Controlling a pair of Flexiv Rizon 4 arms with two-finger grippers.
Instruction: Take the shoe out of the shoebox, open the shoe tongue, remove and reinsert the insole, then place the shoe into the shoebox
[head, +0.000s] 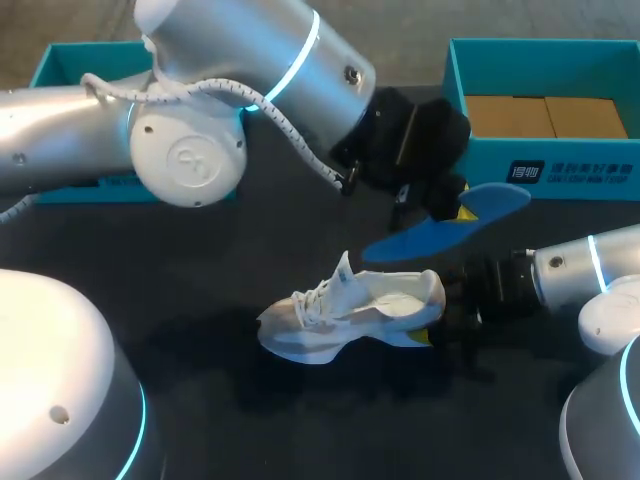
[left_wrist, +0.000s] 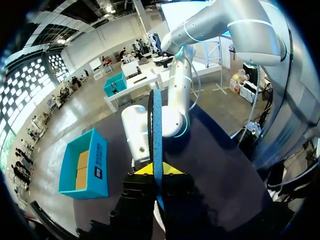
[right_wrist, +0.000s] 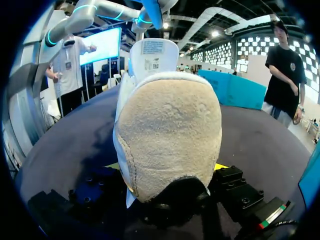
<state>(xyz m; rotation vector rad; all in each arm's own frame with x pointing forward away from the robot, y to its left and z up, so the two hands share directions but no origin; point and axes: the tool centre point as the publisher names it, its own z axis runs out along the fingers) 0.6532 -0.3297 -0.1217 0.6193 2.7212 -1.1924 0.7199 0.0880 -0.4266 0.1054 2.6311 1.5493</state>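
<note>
Your white lace-up sneaker (head: 345, 310) lies on its sole on the black table (head: 200, 260). Its long axis runs straight out from the right gripper (head: 445, 318), with the heel at the fingers and the toe pointing away from them. The right wrist view looks squarely at the suede heel panel, with the tongue (right_wrist: 152, 52) standing upright beyond it. A yellow tip shows on each side of the heel, so this gripper is clamped on the sneaker's heel. The right forearm lies low and nearly level with the table.

Your left arm comes across past the middle, its wrist angled down towards the right gripper. The left gripper (head: 440, 205) is closed on the blue foam insole (head: 450, 228), pinching its two flat faces. In the left wrist view the insole stands edge-on between the yellow tips and runs straight ahead of the fingers. In the head view it hangs in the air just above the sneaker's heel end and clear of it. One end slants down towards the sneaker's opening, and the other rises towards the teal cardboard shoebox (head: 545, 165). The shoebox sits open just beyond the left gripper.
</note>
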